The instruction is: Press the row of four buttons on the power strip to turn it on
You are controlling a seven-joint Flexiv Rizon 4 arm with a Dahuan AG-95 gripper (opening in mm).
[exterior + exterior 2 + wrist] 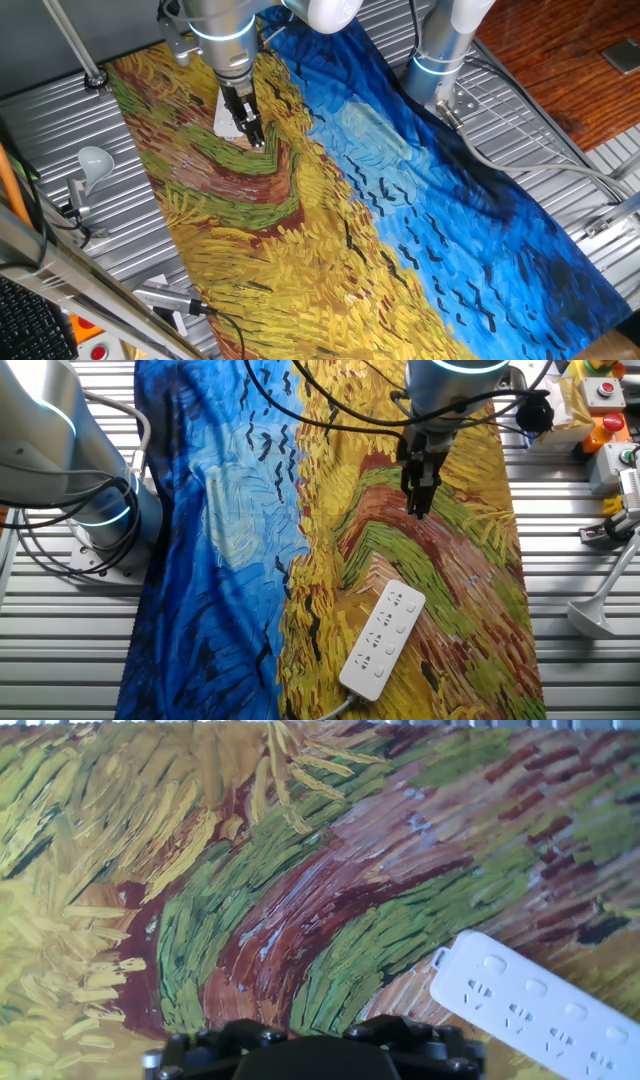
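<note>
Your claw (421, 500) hangs above the painted cloth (330, 560) that covers the desk (570, 660), touching nothing. You cannot tell whether its fingers are apart or together; no view shows the tips clearly. The power strip (382, 639) lies flat on the cloth, clear of the claw; in the hand view it sits to the lower right. Its row of four buttons (540, 988) runs along the edge farther from the claw, with sockets beside them.
</note>
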